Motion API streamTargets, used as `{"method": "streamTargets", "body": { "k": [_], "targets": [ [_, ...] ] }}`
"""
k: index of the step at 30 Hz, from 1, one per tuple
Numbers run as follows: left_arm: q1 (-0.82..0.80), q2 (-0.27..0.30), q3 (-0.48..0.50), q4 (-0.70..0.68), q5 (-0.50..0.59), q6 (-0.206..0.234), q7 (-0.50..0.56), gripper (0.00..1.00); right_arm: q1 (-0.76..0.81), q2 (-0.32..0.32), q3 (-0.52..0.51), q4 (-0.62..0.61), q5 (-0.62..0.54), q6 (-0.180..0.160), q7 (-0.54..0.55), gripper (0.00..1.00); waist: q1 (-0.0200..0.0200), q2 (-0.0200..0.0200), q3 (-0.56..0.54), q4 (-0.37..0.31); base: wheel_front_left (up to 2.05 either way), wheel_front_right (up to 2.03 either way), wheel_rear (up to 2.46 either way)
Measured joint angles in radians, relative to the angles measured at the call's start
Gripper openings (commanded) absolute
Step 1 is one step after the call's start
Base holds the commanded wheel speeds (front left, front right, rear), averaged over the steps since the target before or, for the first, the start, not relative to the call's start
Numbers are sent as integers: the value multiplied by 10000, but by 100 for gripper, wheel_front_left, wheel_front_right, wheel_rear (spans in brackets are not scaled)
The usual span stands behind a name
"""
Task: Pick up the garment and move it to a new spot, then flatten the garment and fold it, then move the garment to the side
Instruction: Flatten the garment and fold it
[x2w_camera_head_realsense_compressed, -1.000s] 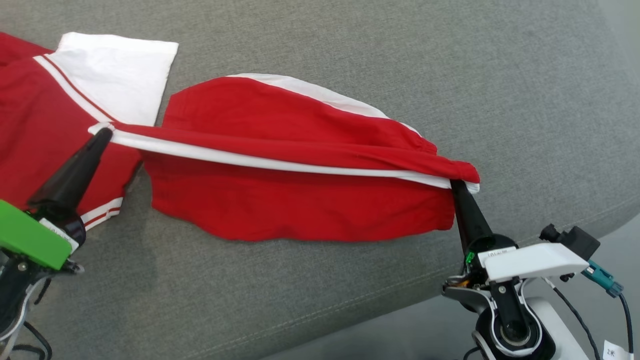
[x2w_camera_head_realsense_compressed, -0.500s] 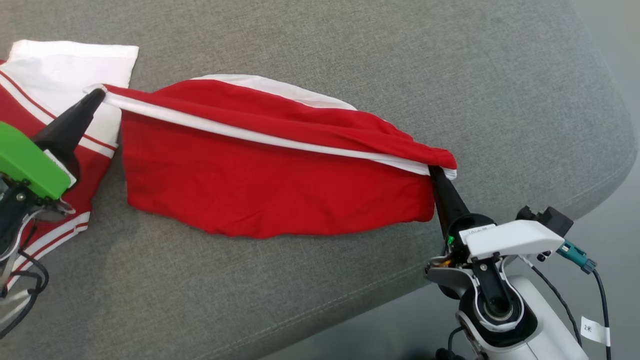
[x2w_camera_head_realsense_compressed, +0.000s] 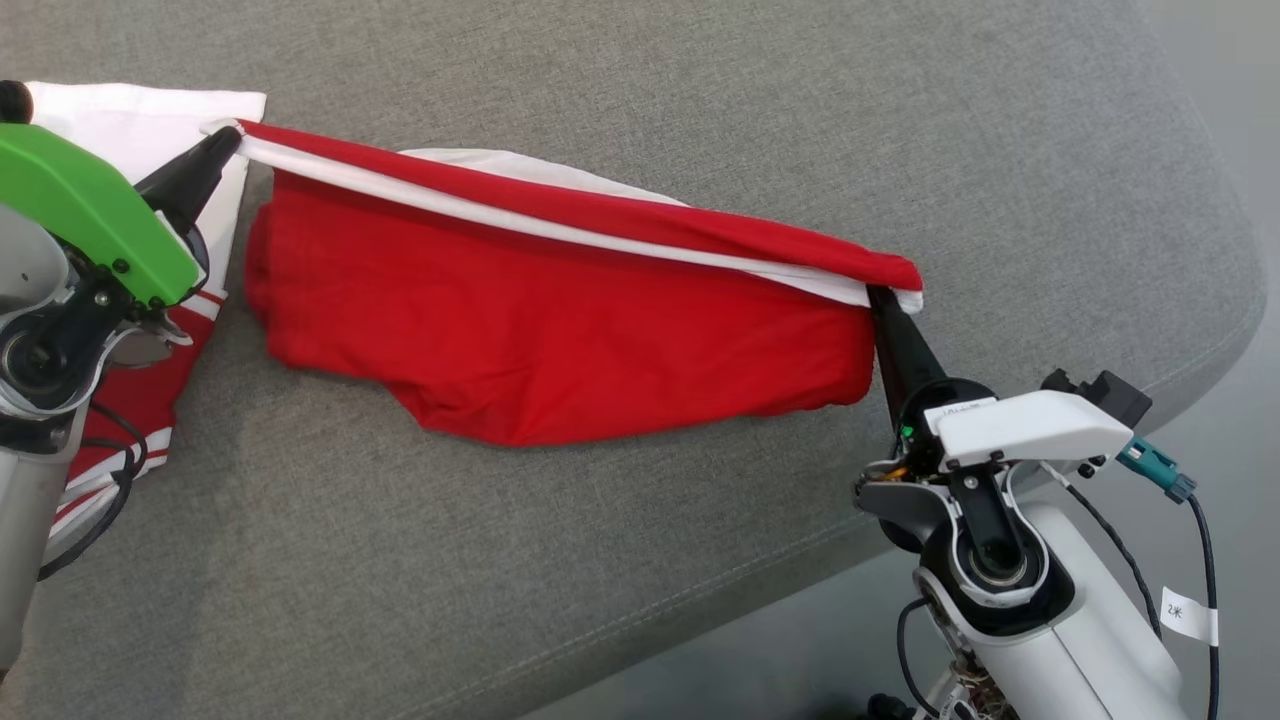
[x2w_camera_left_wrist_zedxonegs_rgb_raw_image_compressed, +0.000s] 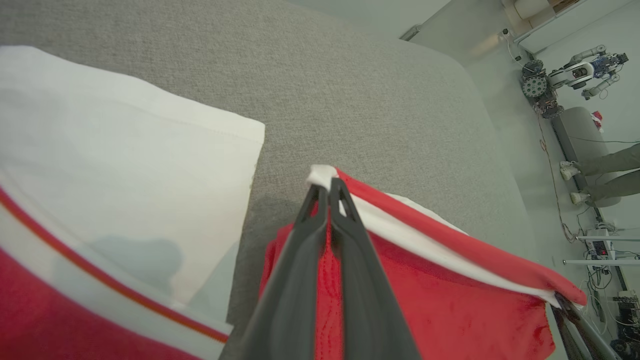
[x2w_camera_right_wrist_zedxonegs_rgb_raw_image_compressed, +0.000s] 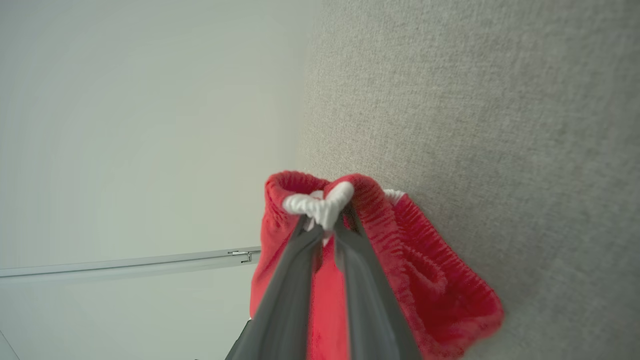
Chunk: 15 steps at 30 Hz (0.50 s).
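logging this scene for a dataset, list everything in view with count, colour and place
garment: 1, red with a white stripe, over the middle of the cushion, top edge lifted and stretched between both grippers
other garment: 1, red and white, flat on the cushion at the far left
cushion: 1, grey, under both garments
floor: pale grey, past the cushion's near edge
second robot: 1, pale, far back in the left wrist view
person's legs: 2, olive trousers, right edge of the left wrist view
left gripper: 1, dark fingers, green cover, shut on the garment's left end
right gripper: 1, dark fingers, white cover, shut on the garment's right end
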Motion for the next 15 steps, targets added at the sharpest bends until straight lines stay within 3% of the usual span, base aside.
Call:
{"method": "streamTargets", "body": {
  "k": [1,2,3,5,6,8,15],
  "targets": [
    [-89,-79,-35,148,180,-2,61,25,-40,2,-75,58,-2,-2,2,44,0,0,2,-6,0,0,0],
    [-172,-169,-58,324,370,-2,69,31,-85,6,-136,113,-2,-2,0,92,0,0,5,-13,0,0,0],
    [-271,-251,-56,523,472,0,69,41,-127,2,-222,180,-2,-6,-4,100,0,0,8,-21,0,0,0],
    [-477,-272,42,993,639,12,65,54,-205,-98,-408,397,-4,-77,-92,100,0,0,9,-42,0,0,0],
    [-555,-265,88,1225,848,12,67,65,-235,-134,-451,474,-4,-77,-92,100,0,0,4,-57,0,0,0],
    [-671,-311,121,1570,1051,12,73,100,-280,-130,-499,548,-8,-77,-109,100,0,0,-4,-73,0,0,0],
    [-1188,-1231,98,1839,1189,12,-38,100,-438,-117,-336,855,-23,-77,-119,100,0,0,-158,-78,0,0,0]
  ]
}}
